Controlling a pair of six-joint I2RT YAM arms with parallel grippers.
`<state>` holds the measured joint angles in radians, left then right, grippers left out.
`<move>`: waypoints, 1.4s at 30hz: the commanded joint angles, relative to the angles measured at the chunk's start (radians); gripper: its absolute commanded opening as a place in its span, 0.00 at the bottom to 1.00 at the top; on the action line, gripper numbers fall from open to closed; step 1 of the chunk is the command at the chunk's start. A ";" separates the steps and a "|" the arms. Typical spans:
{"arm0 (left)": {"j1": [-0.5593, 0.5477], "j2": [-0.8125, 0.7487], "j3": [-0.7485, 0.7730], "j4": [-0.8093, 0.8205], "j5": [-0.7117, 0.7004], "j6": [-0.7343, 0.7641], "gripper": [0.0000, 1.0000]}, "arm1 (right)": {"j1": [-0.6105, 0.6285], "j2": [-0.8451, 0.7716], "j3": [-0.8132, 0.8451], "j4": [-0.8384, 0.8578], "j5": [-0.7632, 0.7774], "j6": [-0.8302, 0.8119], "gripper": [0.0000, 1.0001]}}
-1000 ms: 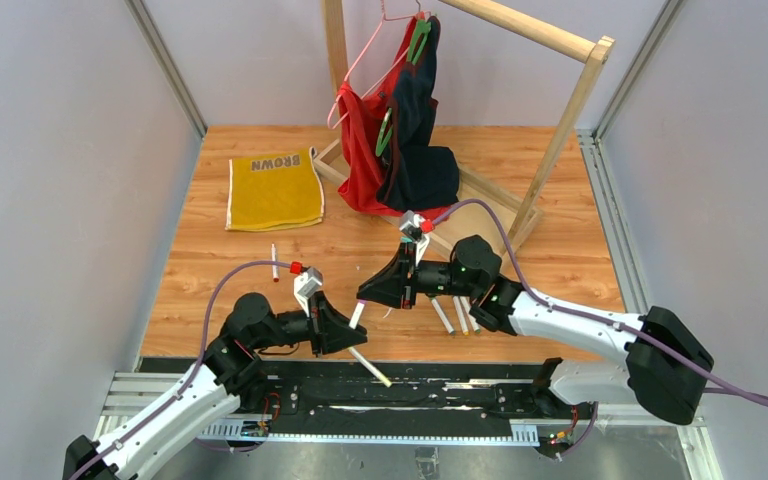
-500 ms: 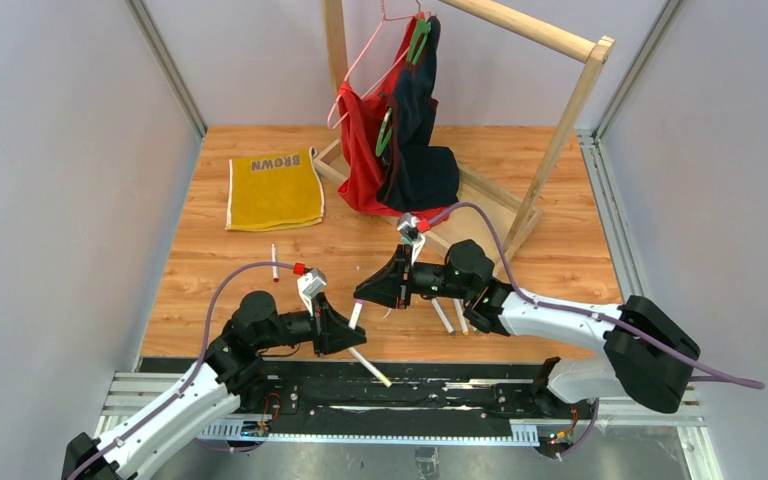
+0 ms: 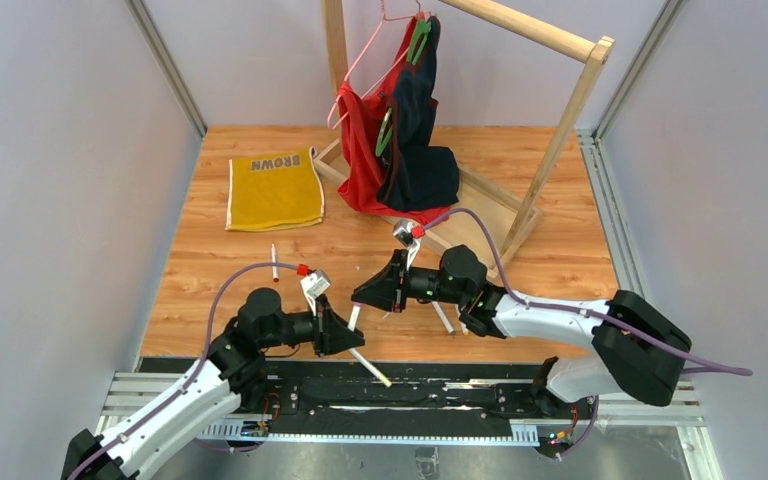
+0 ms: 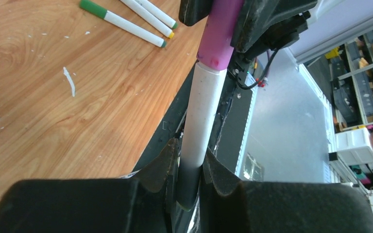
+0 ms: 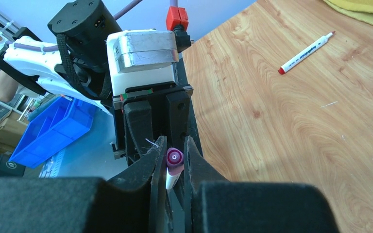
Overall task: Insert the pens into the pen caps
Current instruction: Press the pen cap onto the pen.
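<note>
My left gripper (image 3: 350, 333) is shut on the lower barrel of a white pen (image 4: 201, 121), which stands up between the two arms. The pen's far end sits inside a purple pen cap (image 4: 217, 34). My right gripper (image 5: 174, 156) is shut on that purple pen cap (image 5: 175, 158), end-on to the left gripper (image 5: 155, 116), and white barrel (image 5: 170, 180) shows just below the cap. Three capped pens (image 4: 121, 22) lie together on the wood beyond. A red-tipped pen (image 3: 274, 262) lies alone to the left. Another pen (image 3: 370, 365) rests across the table's front edge.
A folded yellow towel (image 3: 274, 190) lies at the back left. A wooden clothes rack (image 3: 550, 130) with red and dark garments (image 3: 400, 150) on hangers stands at the back. A black rail (image 3: 440, 395) runs along the near edge. A small white scrap (image 4: 69, 80) lies on the wood.
The right arm has sunk a little, keeping hold of the purple cap. The left arm has shifted only slightly.
</note>
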<state>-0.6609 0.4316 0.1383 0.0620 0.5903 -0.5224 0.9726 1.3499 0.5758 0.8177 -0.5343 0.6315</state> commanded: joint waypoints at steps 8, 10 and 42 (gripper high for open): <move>0.152 -0.015 0.129 0.498 -0.205 -0.159 0.00 | 0.207 0.086 -0.137 -0.254 -0.563 0.050 0.01; 0.169 -0.024 0.123 0.505 -0.182 -0.173 0.00 | 0.207 0.073 -0.129 -0.316 -0.576 0.020 0.01; 0.244 -0.058 0.092 0.492 -0.081 -0.149 0.00 | 0.217 0.058 -0.054 -0.405 -0.554 0.056 0.01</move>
<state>-0.4919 0.3935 0.1326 0.3355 1.0290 -0.6968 0.9997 1.2934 0.6060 0.8867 -0.7124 0.6292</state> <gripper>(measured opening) 0.198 0.135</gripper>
